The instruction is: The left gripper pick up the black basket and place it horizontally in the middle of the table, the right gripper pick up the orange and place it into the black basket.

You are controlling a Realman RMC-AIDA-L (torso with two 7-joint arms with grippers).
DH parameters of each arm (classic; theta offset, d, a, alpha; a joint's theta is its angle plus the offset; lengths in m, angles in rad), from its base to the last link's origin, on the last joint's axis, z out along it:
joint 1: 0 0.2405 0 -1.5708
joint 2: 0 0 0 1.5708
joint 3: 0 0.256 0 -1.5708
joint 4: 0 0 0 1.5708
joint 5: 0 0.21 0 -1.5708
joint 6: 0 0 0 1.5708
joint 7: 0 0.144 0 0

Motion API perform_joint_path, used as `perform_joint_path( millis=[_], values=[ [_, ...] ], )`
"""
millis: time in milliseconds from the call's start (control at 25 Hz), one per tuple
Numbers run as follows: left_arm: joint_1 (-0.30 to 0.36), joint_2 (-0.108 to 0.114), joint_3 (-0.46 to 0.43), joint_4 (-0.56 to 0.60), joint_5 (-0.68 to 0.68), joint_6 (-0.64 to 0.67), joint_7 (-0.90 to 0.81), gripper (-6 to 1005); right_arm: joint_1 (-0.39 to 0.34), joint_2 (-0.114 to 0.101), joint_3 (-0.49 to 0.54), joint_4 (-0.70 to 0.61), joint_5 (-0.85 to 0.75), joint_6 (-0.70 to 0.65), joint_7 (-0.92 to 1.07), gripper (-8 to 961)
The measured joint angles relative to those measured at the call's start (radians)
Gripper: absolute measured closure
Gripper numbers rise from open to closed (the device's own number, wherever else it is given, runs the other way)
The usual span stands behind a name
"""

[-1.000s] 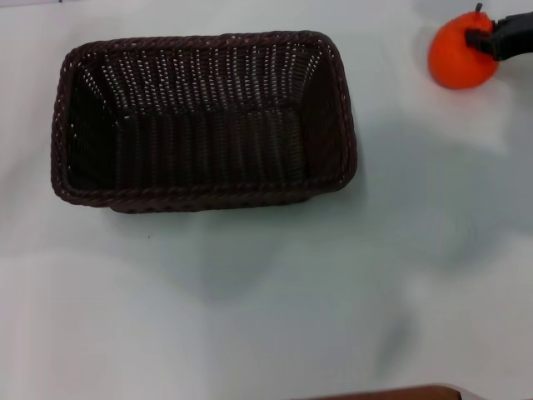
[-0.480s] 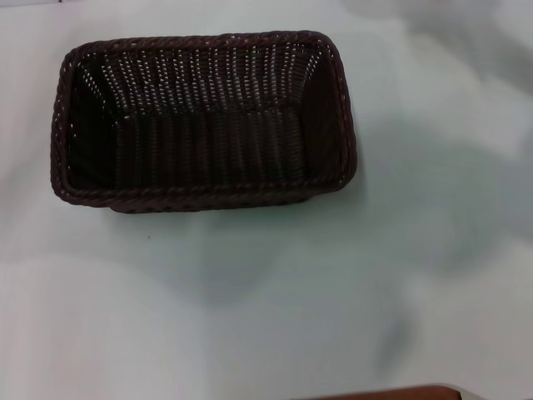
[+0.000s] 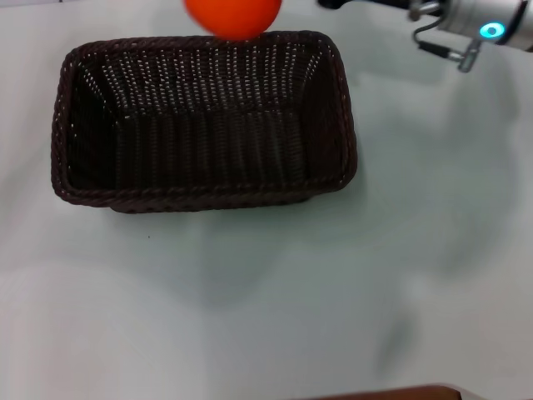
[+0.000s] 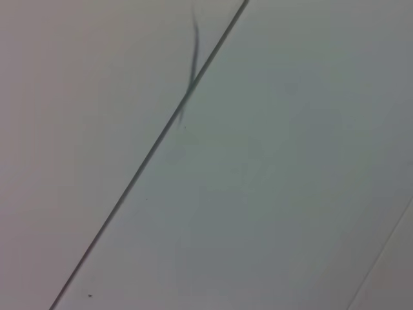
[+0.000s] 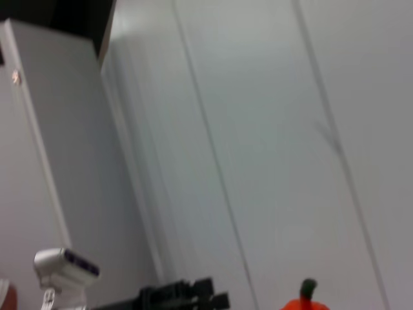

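- The orange hangs over the far rim of the black basket, a bit right of its middle.
- The basket lies long side left-to-right on the table, so the drop just needs a short move nearer.
- The right gripper reaches in from the far right. Can't tell how its jaws stand, they're cut off.
- The left gripper isn't in view.

The orange and right gripper are cut off.
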State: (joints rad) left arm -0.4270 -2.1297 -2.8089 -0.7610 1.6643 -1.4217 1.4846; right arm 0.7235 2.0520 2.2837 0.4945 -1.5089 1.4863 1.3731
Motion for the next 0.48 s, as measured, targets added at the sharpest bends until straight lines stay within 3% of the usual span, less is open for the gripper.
perform_joint_path(
  millis=[120,240,480],
  values=[
    [0.006,0.001,-0.004,0.007,-0.001,0.000,0.002,216,0.007,0.011,-0.031,-0.002,0.000,-0.044,-0.001,689],
    [0.013,0.001,-0.005,0.008,-0.004,-0.003,0.004,216,0.008,0.015,-0.036,-0.009,0.001,-0.063,-0.001,434],
    [0.021,-0.003,-0.008,0.009,-0.026,-0.006,0.027,216,-0.015,0.020,0.007,-0.015,0.025,-0.094,-0.035,300]
  ],
)
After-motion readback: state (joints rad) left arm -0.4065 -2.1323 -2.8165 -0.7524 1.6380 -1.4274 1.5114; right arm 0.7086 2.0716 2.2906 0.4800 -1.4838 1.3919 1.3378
